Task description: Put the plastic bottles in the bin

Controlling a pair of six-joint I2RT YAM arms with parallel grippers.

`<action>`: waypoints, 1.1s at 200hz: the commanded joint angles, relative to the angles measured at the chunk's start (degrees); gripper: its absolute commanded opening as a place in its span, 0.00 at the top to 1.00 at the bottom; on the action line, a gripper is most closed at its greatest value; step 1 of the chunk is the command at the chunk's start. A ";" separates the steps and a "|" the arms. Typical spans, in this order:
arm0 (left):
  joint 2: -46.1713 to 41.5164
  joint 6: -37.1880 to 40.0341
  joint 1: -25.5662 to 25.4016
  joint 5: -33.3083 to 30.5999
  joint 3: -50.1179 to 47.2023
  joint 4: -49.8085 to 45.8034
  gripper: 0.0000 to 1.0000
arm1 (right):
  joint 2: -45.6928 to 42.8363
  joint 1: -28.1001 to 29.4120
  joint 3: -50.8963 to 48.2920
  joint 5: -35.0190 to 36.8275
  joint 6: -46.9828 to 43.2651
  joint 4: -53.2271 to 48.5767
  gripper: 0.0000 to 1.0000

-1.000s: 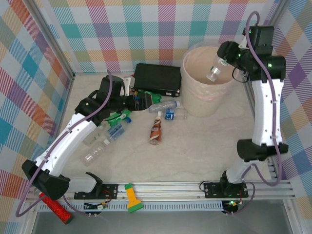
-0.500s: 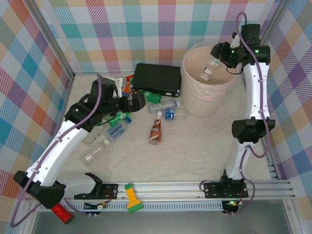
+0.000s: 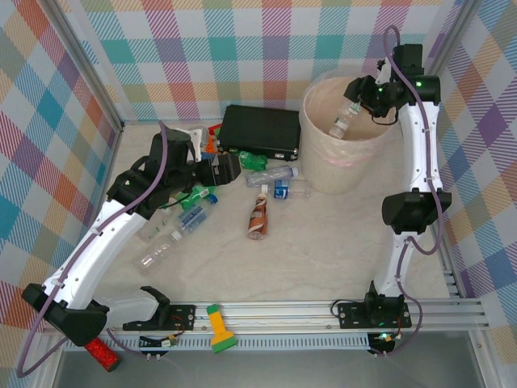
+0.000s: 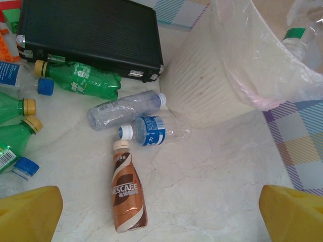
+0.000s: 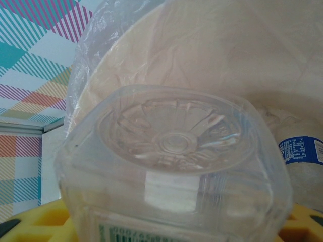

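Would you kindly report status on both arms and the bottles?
Left gripper jaws open, Nescafe bottle ahead. Right gripper jaws shut on clear bottle over bin. Black case beside bin, not obstructing.

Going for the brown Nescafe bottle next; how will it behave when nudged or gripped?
The Nescafe bottle lies on its side and is round-bodied, so a sideways nudge would probably roll it. Its glossy sleeve may be slippery. The sleeve hides any contents, so weight is uncertain.

I work in a robotics lab test cell. Pastel plaid fabric walls [image 3: 202, 48] box in the pale marbled tabletop [image 3: 323, 250]; a slotted aluminium rail [image 3: 275, 311] anchors my arm bases [image 3: 381, 309].
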 commanded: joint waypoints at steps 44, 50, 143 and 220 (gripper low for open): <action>0.46 -1.49 0.22 -0.67 -1.00 0.58 0.01 | -0.79 0.15 1.75 -2.07 -1.59 -0.31 0.10; 0.51 -1.59 0.22 -0.67 -1.09 0.62 0.00 | -1.07 0.11 1.75 -1.95 -1.59 -0.23 0.01; 0.77 -1.61 0.23 1.37 -2.66 -0.03 0.00 | -10.79 0.57 -2.14 -0.93 -1.69 0.45 0.01; 5.28 -5.60 -0.08 8.05 -5.30 -0.94 0.00 | -35.93 3.61 -36.66 -2.28 -0.22 13.32 0.01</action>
